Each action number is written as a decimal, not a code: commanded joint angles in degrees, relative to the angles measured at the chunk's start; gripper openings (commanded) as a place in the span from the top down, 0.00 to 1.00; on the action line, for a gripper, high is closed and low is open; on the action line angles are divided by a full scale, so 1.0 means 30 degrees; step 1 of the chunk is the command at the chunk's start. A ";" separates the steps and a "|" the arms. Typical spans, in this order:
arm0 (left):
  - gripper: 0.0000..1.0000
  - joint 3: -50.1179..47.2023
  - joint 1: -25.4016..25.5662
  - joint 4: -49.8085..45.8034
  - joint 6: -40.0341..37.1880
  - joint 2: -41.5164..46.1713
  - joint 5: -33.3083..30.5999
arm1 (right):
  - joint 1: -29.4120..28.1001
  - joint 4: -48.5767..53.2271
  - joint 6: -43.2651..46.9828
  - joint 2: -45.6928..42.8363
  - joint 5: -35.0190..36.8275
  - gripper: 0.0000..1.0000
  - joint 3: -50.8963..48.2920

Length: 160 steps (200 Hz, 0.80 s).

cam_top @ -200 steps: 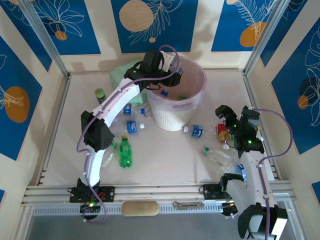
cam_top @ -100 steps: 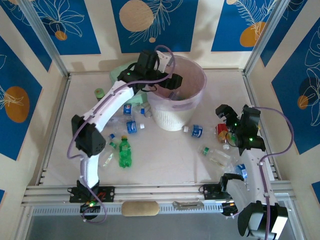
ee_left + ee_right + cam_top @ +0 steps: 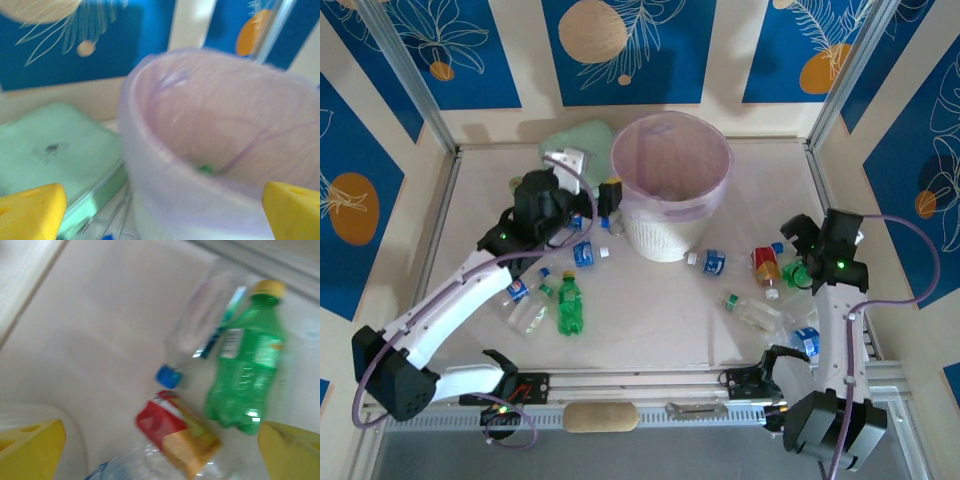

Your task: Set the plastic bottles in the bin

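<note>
My left gripper [image 3: 160,212] is released: jaws spread wide, nothing between them. It sits close to the left side of the bin [image 3: 665,238], facing it. On the wrist cam the pink liner [image 3: 215,115] is straight ahead, with a green speck [image 3: 205,169] low inside; I can't tell what it is. The mint box [image 3: 45,150] lies left of the bin, towards the back wall.

My right gripper [image 3: 160,450] is also released and empty, hovering over the clutter on the right of the table. Under it I see a green bottle [image 3: 245,375] with a yellow cap lying flat and a clear bottle [image 3: 200,335] with a blue cap right against it. A red-orange-label bottle [image 3: 175,437] lies just beside both.

The bin stands upright at the far middle of the table. Bottles lie scattered round its base:
- a second green one [image 3: 570,305] left of centre
- a blue-label one [image 3: 583,253] beside the left arm
- another [image 3: 715,262] at the bin's foot
- a clear one [image 3: 750,312] near the right arm
</note>
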State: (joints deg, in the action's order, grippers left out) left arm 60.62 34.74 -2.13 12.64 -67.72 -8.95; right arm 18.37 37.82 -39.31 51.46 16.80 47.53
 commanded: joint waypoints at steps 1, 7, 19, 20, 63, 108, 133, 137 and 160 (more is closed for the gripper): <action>0.00 -0.2588 -0.0301 0.0959 0.1233 0.1275 -0.2515 | 0.1111 0.1587 0.0205 -0.0785 0.2007 0.01 -0.0455; 0.00 -0.3210 -0.0329 0.0763 0.1451 0.1598 -0.2578 | 0.1442 0.1598 0.0093 -0.0906 0.1869 0.01 -0.0745; 0.00 -0.4269 -0.0353 0.0457 0.2040 0.2251 -0.2720 | 0.1978 0.1600 -0.0167 -0.0859 0.1577 0.01 -0.1146; 0.00 -0.4357 -0.0356 0.0452 0.2091 0.2291 -0.2710 | 0.2029 0.1630 -0.0197 -0.0847 0.1578 0.01 -0.1170; 0.00 -0.6106 -0.0752 -0.0137 0.2910 0.2882 -0.2434 | 0.4304 0.1980 -0.1155 0.0141 0.0815 0.01 -0.2311; 0.00 -0.6027 -0.1648 0.0108 0.4457 0.1583 -0.0288 | 0.6225 0.0951 -0.0813 0.0278 -0.0908 0.00 -0.3458; 0.00 -0.6224 -0.1737 0.0438 0.5204 0.1379 -0.0152 | 0.7118 -0.0086 0.0059 0.1011 -0.2570 0.01 -0.3840; 0.00 -0.6257 -0.1762 0.0472 0.5302 0.1368 -0.0137 | 0.7234 -0.0304 0.0232 0.1184 -0.2841 0.01 -0.3881; 0.00 -0.6291 -0.1797 0.0457 0.5511 0.1494 -0.0122 | 0.7419 -0.1176 0.0686 0.2173 -0.3996 0.03 -0.3918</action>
State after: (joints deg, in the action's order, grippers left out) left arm 42.39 30.09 -2.31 26.81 -63.61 -10.63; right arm 39.92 37.98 -39.79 55.72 11.22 36.40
